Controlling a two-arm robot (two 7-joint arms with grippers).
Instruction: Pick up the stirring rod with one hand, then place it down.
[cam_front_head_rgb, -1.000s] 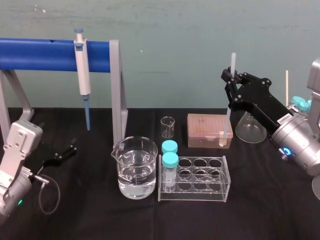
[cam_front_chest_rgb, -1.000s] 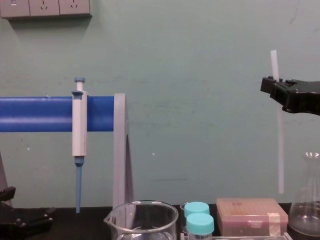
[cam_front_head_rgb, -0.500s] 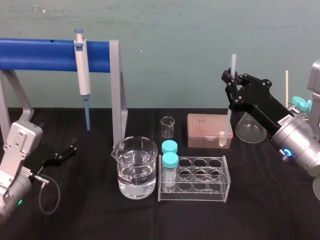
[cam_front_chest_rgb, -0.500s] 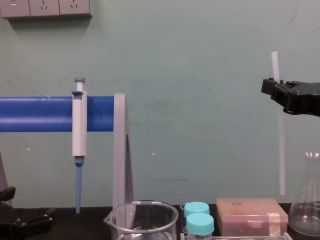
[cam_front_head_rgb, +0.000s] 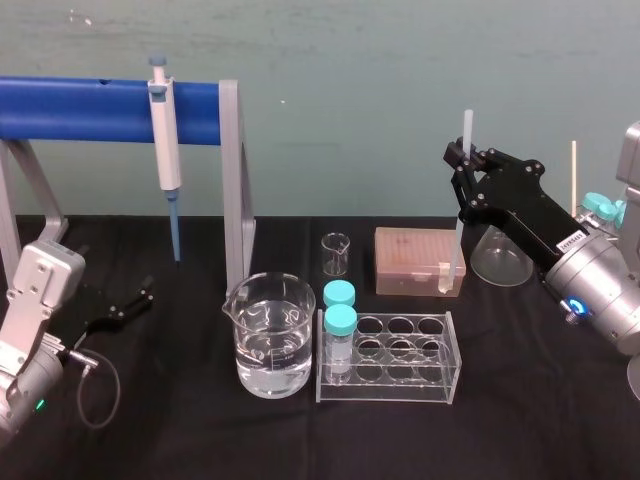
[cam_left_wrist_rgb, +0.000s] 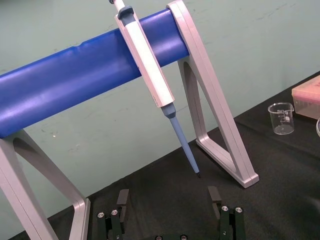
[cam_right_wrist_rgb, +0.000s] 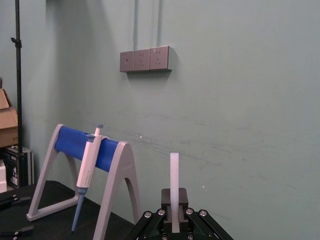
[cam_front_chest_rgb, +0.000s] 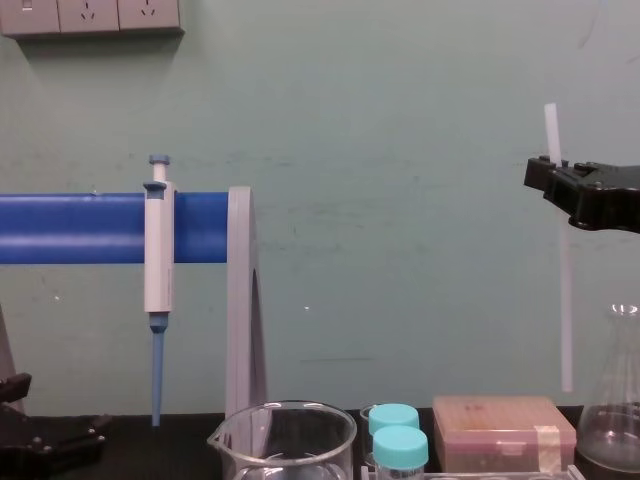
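Note:
The stirring rod (cam_front_head_rgb: 460, 215) is a thin translucent white stick held upright at the right of the table. My right gripper (cam_front_head_rgb: 464, 163) is shut on its upper part, and a short length sticks out above the jaws. In the chest view the rod (cam_front_chest_rgb: 563, 300) hangs from the black gripper (cam_front_chest_rgb: 548, 176), with its lower end just above the level of the tip box. The right wrist view shows the rod (cam_right_wrist_rgb: 174, 182) rising between the gripper's (cam_right_wrist_rgb: 174, 222) fingers. My left gripper (cam_front_head_rgb: 122, 305) rests open at the table's left, its fingers (cam_left_wrist_rgb: 121, 200) spread apart.
A blue-barred stand (cam_front_head_rgb: 100, 108) carries the white pipette (cam_front_head_rgb: 165, 150). A water beaker (cam_front_head_rgb: 268, 335), a small beaker (cam_front_head_rgb: 335, 254), a tube rack (cam_front_head_rgb: 400, 355) with two blue-capped vials, a tan tip box (cam_front_head_rgb: 415, 260) and a conical flask (cam_front_head_rgb: 497, 258) stand mid-table.
The right gripper and the rod have drifted slightly to the right and a little lower. The left arm has not moved.

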